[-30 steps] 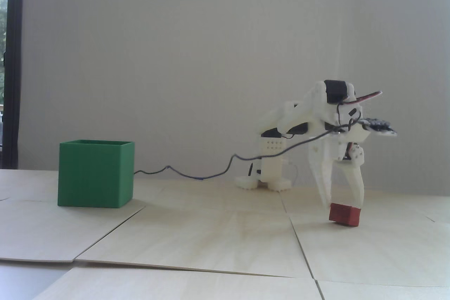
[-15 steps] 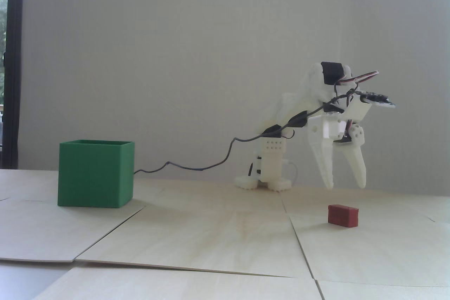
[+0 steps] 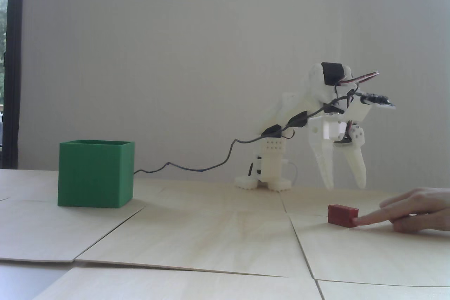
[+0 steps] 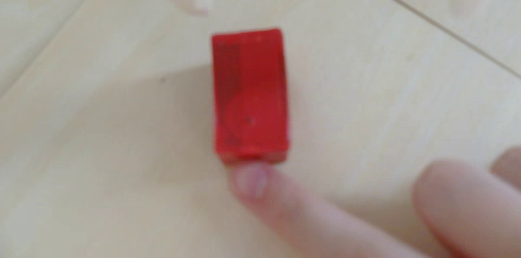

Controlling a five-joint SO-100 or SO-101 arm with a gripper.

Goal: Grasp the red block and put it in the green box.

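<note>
One red block (image 3: 342, 215) lies flat on the pale wooden tabletop (image 3: 211, 236), at the right of the fixed view; in the wrist view it sits mid-picture (image 4: 250, 94), long side running up and down. One human hand (image 3: 415, 210) enters from the right edge of the fixed view, its extended fingertip touching the block's right end; the wrist view shows that fingertip (image 4: 251, 180) against the block's lower end. One white claw (image 3: 346, 186) hangs above the block, clear of it, fingers spread apart and pointing down, gripping nothing. One green box (image 3: 95, 173), open-topped, stands upright on the tabletop at the left of the fixed view, well apart from block and claw. One dark cable (image 3: 197, 168) trails from behind the box toward the arm.
</note>
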